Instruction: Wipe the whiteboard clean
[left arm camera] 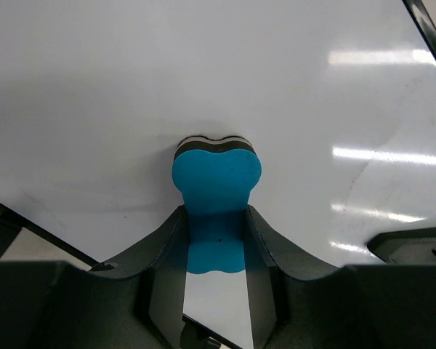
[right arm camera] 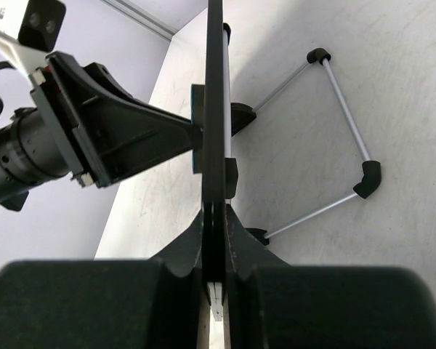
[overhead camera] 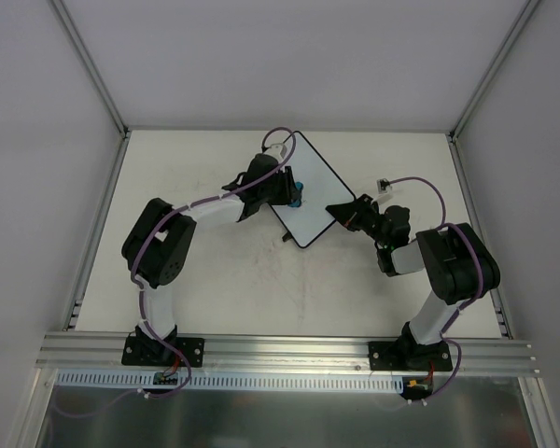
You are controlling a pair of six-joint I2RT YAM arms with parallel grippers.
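The whiteboard (overhead camera: 309, 191) stands tilted on the table in the top view, white with a thin black rim. Its face (left arm camera: 203, 80) fills the left wrist view and shows no scribbles there. My left gripper (left arm camera: 216, 234) is shut on the blue bow-tie eraser (left arm camera: 216, 178), whose felt edge presses against the board. My left gripper also shows in the top view (overhead camera: 291, 191) at the board's left edge. My right gripper (right arm camera: 216, 218) is shut on the board's rim (right arm camera: 215, 109), seen edge-on. It also shows in the top view (overhead camera: 341, 213) at the board's right corner.
A wire stand with black corner caps (right arm camera: 341, 123) props the board from behind on the speckled table. The small white and black thing right of the board is part of my right arm. Metal frame posts (overhead camera: 89, 65) rise at the table's back corners.
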